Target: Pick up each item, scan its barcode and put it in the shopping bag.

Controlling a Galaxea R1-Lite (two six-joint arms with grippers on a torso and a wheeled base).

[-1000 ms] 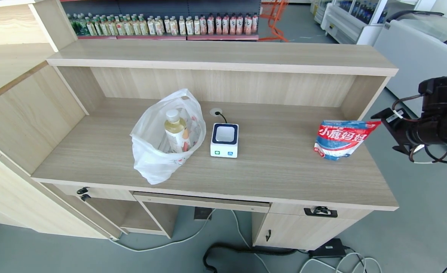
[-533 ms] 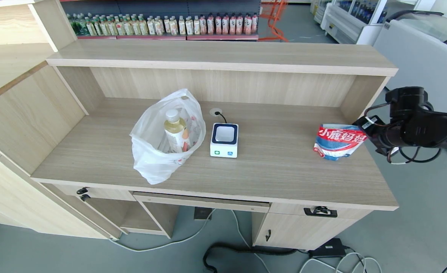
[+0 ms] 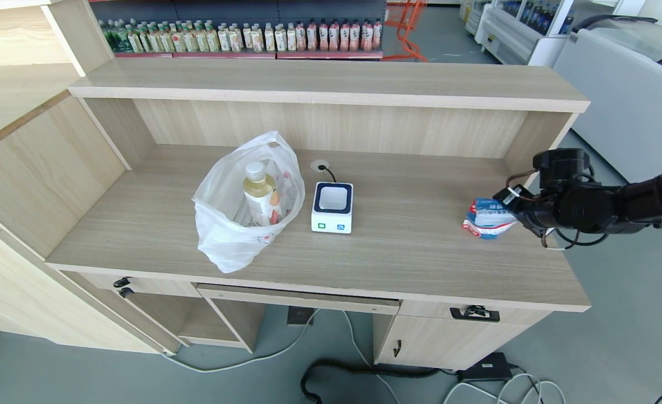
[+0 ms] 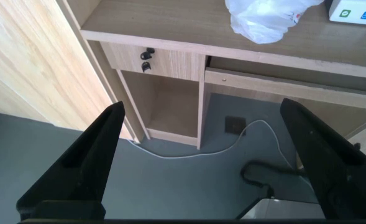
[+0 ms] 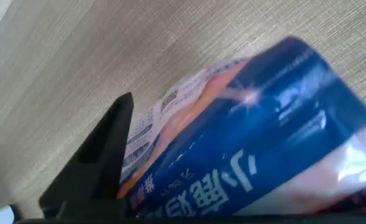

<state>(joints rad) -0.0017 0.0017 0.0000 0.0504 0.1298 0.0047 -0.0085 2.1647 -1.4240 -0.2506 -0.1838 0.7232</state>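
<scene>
A blue, red and white snack pouch (image 3: pixel 487 217) sits low on the right end of the wooden counter (image 3: pixel 409 252), tipped so its top edge faces me. My right gripper (image 3: pixel 511 203) is closing on the pouch's right end. In the right wrist view the pouch (image 5: pixel 257 143) is very close, with one dark finger (image 5: pixel 99 165) beside it. The white shopping bag (image 3: pixel 224 230) stands open at mid-left with a tea bottle (image 3: pixel 259 193) inside. A white barcode scanner (image 3: pixel 332 207) sits just right of the bag. My left gripper (image 4: pixel 201 168) hangs open in front of the counter, holding nothing.
The counter has a raised back wall, a top shelf (image 3: pixel 331 84) and a right side wall (image 3: pixel 535 148) close to my right arm. A cable hole (image 3: pixel 319 165) lies behind the scanner. Drawers and cables (image 3: pixel 364 370) are under the counter, and freezers (image 3: pixel 617 67) stand at the right.
My right arm has swung left and down towards the counter. The pouch, which stood upright with its front facing me, has tipped over and dropped low onto the counter's right end.
</scene>
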